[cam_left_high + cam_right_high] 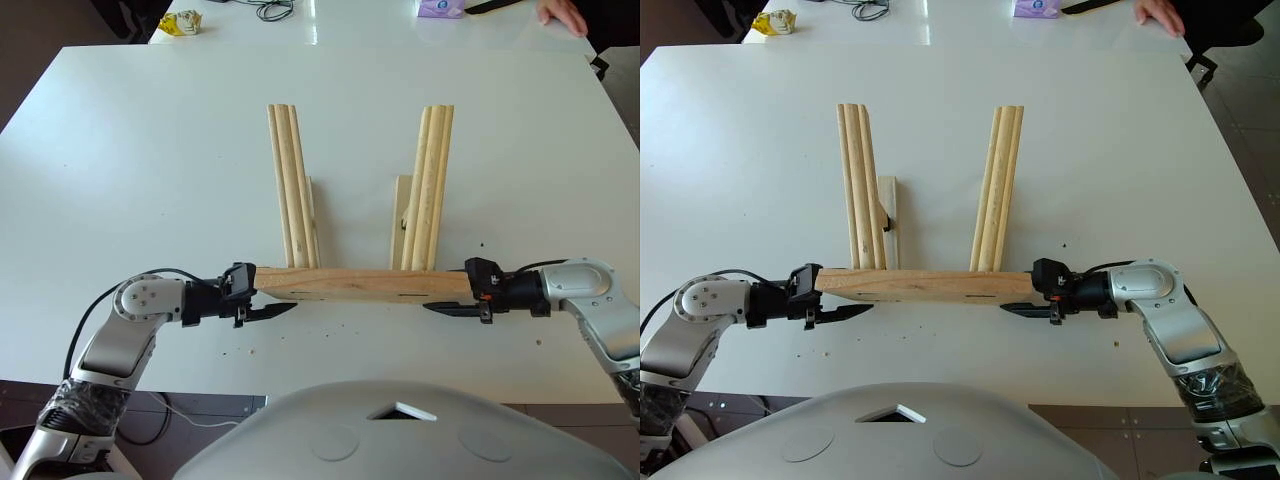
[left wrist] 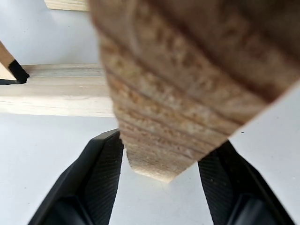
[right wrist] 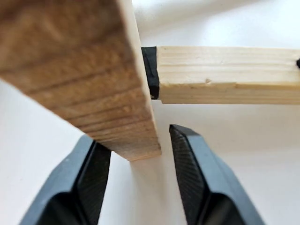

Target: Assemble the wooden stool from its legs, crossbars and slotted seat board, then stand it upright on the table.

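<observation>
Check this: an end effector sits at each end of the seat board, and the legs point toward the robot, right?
No. The left eye view shows the legs pointing away from the robot. The left end effector and right end effector flank the seat board.

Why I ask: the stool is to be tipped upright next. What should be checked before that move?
1. Left gripper holds the seat board: both fingers appear to lie against its end. Ok.
2. Right gripper holds the other end: one finger stands clear of the wood. Not ok.
3. Legs seated in the seat board: they meet it, but the joints are hidden. Cannot tell.
4. Crossbar in place: its dark tip sits at the seat board, how firmly is unclear. Cannot tell.
5. Room on the table around the stool: bare on both sides. Ok.
</observation>
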Motion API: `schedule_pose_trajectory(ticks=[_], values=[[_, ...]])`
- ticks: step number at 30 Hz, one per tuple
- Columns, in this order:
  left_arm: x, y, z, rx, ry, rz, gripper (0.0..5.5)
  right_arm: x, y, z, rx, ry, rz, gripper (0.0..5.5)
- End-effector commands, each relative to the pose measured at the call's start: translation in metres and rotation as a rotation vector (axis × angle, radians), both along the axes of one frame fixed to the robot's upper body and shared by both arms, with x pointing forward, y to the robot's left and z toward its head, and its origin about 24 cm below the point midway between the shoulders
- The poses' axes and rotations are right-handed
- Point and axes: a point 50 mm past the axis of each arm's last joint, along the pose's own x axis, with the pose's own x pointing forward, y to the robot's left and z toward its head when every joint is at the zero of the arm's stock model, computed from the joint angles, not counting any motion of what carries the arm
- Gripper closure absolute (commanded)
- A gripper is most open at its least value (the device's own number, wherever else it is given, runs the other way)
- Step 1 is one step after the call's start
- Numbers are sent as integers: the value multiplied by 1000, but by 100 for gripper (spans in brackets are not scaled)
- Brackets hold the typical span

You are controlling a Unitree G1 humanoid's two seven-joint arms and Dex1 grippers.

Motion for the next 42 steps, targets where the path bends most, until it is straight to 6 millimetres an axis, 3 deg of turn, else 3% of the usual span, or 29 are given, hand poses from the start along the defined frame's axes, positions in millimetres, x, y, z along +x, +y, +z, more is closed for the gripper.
schedule_pose_trajectory(ticks=[1,8,12,18,22,32,39,42], values=[[-2,-2,-3,7,8,-9,358,0,1,0,-4,1,24,405],[0,2,-4,16,15,-5,388,1,5,-1,20,15,30,407],[5,5,7,-52,56,56,388,-1,4,7,57,77,30,407],[3,5,56,-276,173,101,388,6,3,55,250,254,-28,407],[-9,2,86,-466,283,146,388,13,7,96,425,391,-69,407],[-17,-23,119,-920,461,291,388,-16,28,133,743,626,-143,407],[-10,-26,133,-1226,521,521,388,-28,47,126,965,641,-247,406],[-7,-31,135,-1324,530,617,391,-19,63,129,1170,589,-434,406]])
